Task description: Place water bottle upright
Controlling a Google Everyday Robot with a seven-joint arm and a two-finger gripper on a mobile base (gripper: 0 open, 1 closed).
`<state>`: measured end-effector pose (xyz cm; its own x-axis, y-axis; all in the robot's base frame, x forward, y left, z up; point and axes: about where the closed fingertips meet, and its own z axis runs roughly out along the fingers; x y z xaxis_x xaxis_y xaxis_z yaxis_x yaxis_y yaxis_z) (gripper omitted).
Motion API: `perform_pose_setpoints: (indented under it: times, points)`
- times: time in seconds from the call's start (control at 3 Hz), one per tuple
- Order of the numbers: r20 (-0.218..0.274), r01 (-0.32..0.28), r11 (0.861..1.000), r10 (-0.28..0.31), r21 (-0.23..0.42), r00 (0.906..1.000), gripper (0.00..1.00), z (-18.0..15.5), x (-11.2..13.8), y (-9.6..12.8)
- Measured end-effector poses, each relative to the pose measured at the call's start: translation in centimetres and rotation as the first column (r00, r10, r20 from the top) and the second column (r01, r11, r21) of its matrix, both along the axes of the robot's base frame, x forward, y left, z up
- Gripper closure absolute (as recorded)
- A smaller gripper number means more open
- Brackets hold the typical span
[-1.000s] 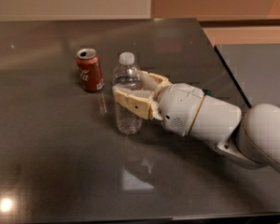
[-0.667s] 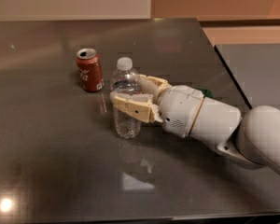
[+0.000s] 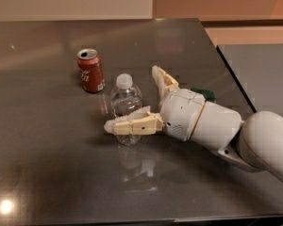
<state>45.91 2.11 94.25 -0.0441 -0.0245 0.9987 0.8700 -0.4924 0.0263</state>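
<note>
The water bottle (image 3: pixel 126 102) is clear ribbed plastic with a white cap. It stands upright on the dark table (image 3: pixel 47 164), just right of the red soda can. My gripper (image 3: pixel 131 98) reaches in from the right and is open, with its fingers spread wide. The near finger (image 3: pixel 134 125) crosses in front of the bottle's lower part. The far finger (image 3: pixel 163 82) points up and away, to the right of the bottle and apart from it. The bottle's base shows below the near finger.
An open red soda can (image 3: pixel 90 70) stands upright to the back left of the bottle. A small green object (image 3: pixel 205 94) shows behind my wrist. The table's right edge (image 3: pixel 228 74) runs close to my arm.
My gripper has opened and let go of the bottle. The fingers have spread apart, and the bottle stands on its own on the table.
</note>
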Motion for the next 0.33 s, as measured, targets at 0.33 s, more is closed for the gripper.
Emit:
perform_pose_setpoints:
  times: [0.33]
  points:
    - [0.0, 0.0, 1.0, 0.0, 0.0, 1.0, 0.0, 0.0, 0.0, 0.0]
